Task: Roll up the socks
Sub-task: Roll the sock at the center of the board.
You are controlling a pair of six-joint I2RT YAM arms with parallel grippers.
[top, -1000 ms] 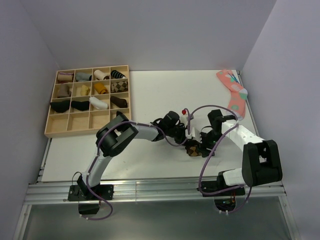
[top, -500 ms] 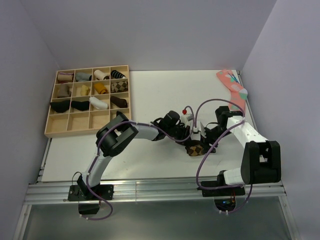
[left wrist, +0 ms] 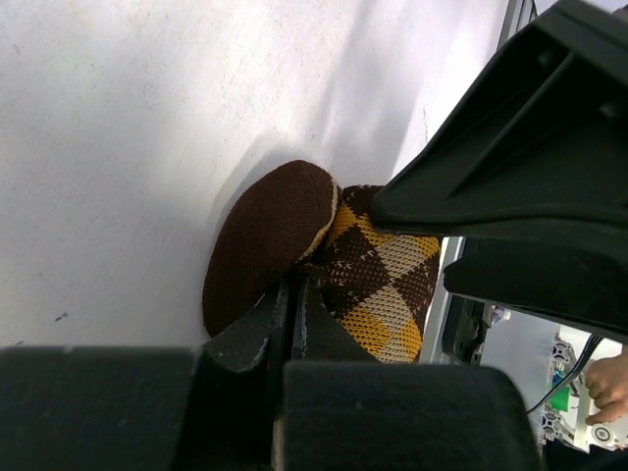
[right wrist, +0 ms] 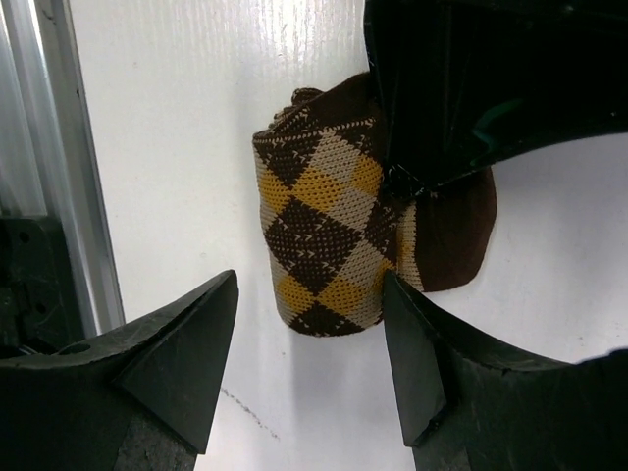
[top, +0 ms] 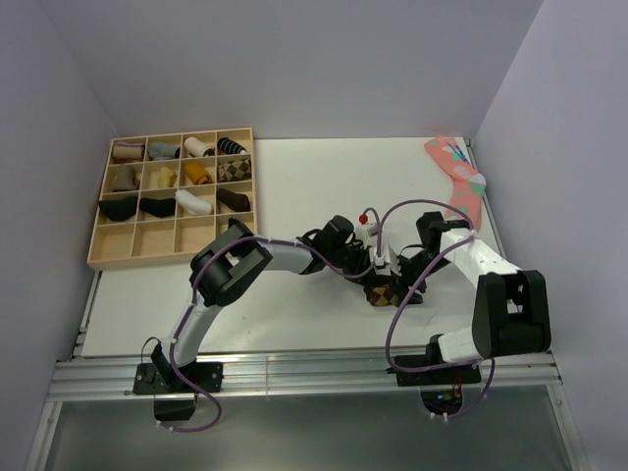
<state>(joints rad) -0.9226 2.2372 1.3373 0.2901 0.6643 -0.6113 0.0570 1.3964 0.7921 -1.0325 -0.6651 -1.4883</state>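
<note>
The dark brown sock (top: 381,293) with orange-tan argyle diamonds lies rolled into a short bundle near the table's front, between both arms. My left gripper (top: 374,277) is shut on the bundle's edge. In the left wrist view the left gripper (left wrist: 292,287) pinches where the plain brown toe (left wrist: 263,238) meets the argyle part (left wrist: 391,285). My right gripper (top: 399,283) is open. In the right wrist view the right gripper (right wrist: 309,287) straddles the near end of the sock (right wrist: 319,231) without gripping it. The left gripper's black body (right wrist: 471,88) hides the sock's upper right.
A wooden tray (top: 171,253) with several compartments holding rolled socks of other colours stands at the back left. A pink sock with teal patches (top: 459,180) lies flat at the back right. The table's metal front rail (right wrist: 54,147) runs close to the bundle.
The right wrist has swung a little to the right and back. The sock bundle and the left gripper's hold on it have stayed in place.
</note>
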